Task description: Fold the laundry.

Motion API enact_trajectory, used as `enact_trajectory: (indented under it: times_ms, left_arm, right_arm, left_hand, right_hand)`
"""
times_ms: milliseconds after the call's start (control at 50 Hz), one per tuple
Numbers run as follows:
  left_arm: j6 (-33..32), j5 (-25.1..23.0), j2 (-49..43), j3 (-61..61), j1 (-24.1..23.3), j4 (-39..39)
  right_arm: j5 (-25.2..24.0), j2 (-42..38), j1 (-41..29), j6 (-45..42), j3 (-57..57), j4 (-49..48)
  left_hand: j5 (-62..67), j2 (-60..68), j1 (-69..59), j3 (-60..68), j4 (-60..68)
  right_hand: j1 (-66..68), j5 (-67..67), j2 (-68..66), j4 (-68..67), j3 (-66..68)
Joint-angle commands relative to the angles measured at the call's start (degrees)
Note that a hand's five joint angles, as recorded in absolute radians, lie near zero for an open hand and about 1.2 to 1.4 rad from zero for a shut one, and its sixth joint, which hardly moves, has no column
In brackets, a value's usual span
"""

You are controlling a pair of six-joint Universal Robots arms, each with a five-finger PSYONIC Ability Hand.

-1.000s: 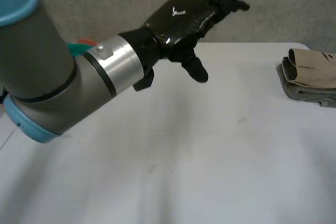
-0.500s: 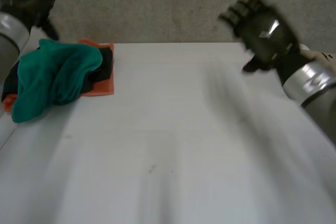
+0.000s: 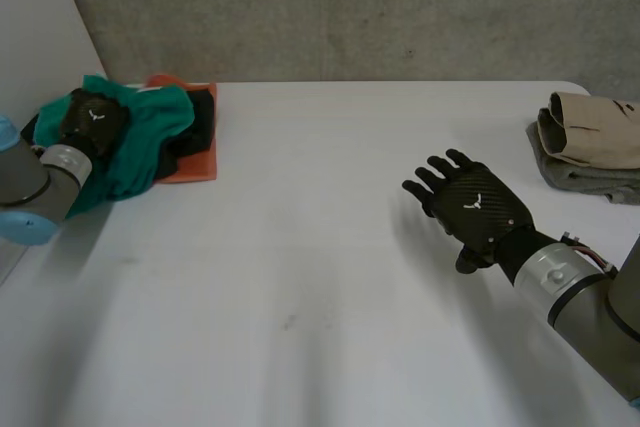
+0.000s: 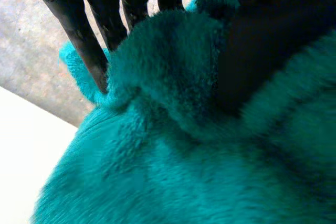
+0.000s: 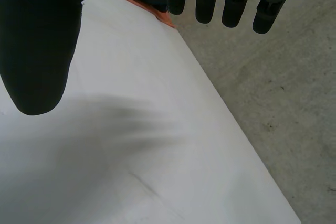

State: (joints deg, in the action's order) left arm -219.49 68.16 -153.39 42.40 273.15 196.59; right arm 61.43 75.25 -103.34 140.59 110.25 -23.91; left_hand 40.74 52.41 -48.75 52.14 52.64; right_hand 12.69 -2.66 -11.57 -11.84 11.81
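Head view: left hand (image 3: pixel 92 119) is sitting right on the teal fleece (image 3: pixel 150 137), which is bunched up at the table's (image 3: pixel 330 287) far left corner. Right hand (image 3: pixel 470 209) is hovering well apart, spread and empty.

Left wrist: straight fingers (image 4: pixel 86 45) are pressing into fluffy fleece, not clamping.

Right wrist: fingers (image 5: pixel 233 3) are hanging straight over the table.

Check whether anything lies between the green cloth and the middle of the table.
Only the black and orange cloths sticking out from under it do. The left hand is on the green cloth, and the table from those cloths to its middle is bare. The right hand hangs open further right; the folded clothes lie at the right edge beyond it.
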Motion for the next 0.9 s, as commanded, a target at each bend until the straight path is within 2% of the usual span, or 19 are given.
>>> enact_trajectory:
  times_ms: [20,60,120,180,280,340,400,440,460,480,500,600,720,760,780,820,880,900]
  left_arm:
    - [1.1,0.9,1.5,1.9,-1.6,0.2]
    - [1.7,3.8,4.7,4.2,-3.1,1.0]
    - [3.9,5.7,11.2,7.1,-4.4,3.3]
    - [10.6,5.8,21.0,12.9,-6.4,8.2]
    - [27.1,5.8,35.9,22.1,-13.2,16.4]
    - [33.0,5.7,41.0,25.3,-15.8,16.3]
    - [41.7,5.5,44.5,29.8,-21.6,15.6]
    - [44.3,5.5,44.4,31.1,-24.7,15.4]
    - [46.1,5.4,43.8,32.2,-27.8,15.1]
    - [46.4,5.4,43.3,32.7,-29.4,14.9]
    - [46.3,5.5,40.2,33.0,-33.2,14.4]
    - [42.4,6.4,29.6,30.6,-39.4,11.1]
    - [29.9,6.6,22.9,28.4,-41.1,6.1]
    - [25.7,7.0,22.6,29.3,-41.7,4.6]
    - [24.0,7.3,22.8,29.9,-42.3,4.0]
    - [23.4,7.7,23.6,30.6,-42.5,3.5]
    - [23.2,10.0,28.0,32.6,-42.3,2.1]
    - [23.2,10.8,29.2,33.2,-42.2,1.7]
  right_arm:
    - [0.0,0.1,0.4,0.1,-0.2,-0.1]
    - [0.0,0.1,0.5,0.2,-0.2,-0.3]
    - [0.1,0.1,1.1,0.2,-0.3,-0.5]
    - [0.1,0.3,1.7,0.3,-0.5,-0.6]
    - [2.3,0.8,2.2,0.5,-0.9,-0.5]
    - [3.8,1.0,2.2,0.6,-1.1,-0.4]
    - [5.8,1.8,2.4,0.6,-1.3,-0.6]
    - [6.2,2.1,2.8,0.7,-1.3,-0.6]
    - [6.2,2.4,3.1,0.9,-1.4,-0.6]
    - [6.3,2.4,3.3,1.0,-1.4,-0.6]
    - [6.4,2.6,3.6,1.2,-1.4,-0.6]
    - [6.8,2.6,4.8,3.8,-2.2,-0.3]
    - [7.0,2.5,7.4,8.4,-3.7,0.1]
    - [7.1,2.5,8.1,10.2,-4.3,0.5]
    - [7.1,2.5,8.6,11.3,-4.7,1.1]
    - [7.0,2.5,8.9,12.1,-5.2,2.1]
    - [6.6,2.5,8.8,13.0,-7.1,6.6]
    - [6.5,2.5,8.8,13.0,-7.6,7.8]
  left_hand:
    - [29.3,27.6,-31.3,27.9,27.4]
    - [29.3,27.6,-31.3,27.9,27.4]
    - [29.3,27.6,-31.3,27.9,27.4]
    - [29.3,27.6,-31.3,27.9,27.4]
    - [29.3,27.6,-31.3,27.9,27.4]
    - [29.3,27.6,-31.3,27.9,27.4]
    - [29.3,27.6,-31.3,27.9,27.4]
    - [29.3,27.6,-31.3,27.9,27.4]
    - [29.3,27.6,-31.3,27.9,27.4]
    - [29.3,27.6,-31.3,27.9,27.4]
    - [29.3,27.6,-31.3,27.9,27.4]
    - [29.3,27.6,-31.3,27.9,27.4]
    - [29.3,27.6,-31.3,27.9,27.4]
    - [18.7,17.1,-20.7,17.3,16.8]
    - [9.0,7.4,-11.0,7.6,7.1]
    - [-1.3,-2.9,-0.7,-2.7,-3.2]
    - [-24.3,-26.0,22.3,-25.7,-26.2]
    - [-27.4,-29.0,25.4,-28.8,-29.3]
  right_hand:
    - [-2.7,2.7,1.6,1.8,-1.8]
    - [-2.7,2.7,1.6,1.8,-1.8]
    - [-2.7,2.7,1.6,1.8,-1.8]
    - [-2.7,2.7,1.6,1.8,-1.8]
    - [-2.7,2.7,1.6,1.8,-1.8]
    - [-2.7,2.7,1.6,1.8,-1.8]
    - [-2.7,2.7,1.6,1.8,-1.8]
    - [-2.7,2.7,1.6,1.8,-1.8]
    - [-2.7,2.7,1.6,1.8,-1.8]
    - [-2.7,2.7,1.6,1.8,-1.8]
    - [-2.7,2.7,1.6,1.8,-1.8]
    - [-2.7,2.7,1.6,1.8,-1.8]
    - [-2.7,2.7,1.6,1.8,-1.8]
    - [-2.7,2.7,1.6,1.8,-1.8]
    - [-2.7,2.7,1.6,1.8,-1.8]
    - [-2.7,2.7,1.6,1.8,-1.8]
    - [-2.7,2.7,1.6,1.8,-1.8]
    - [-2.7,2.7,1.6,1.8,-1.8]
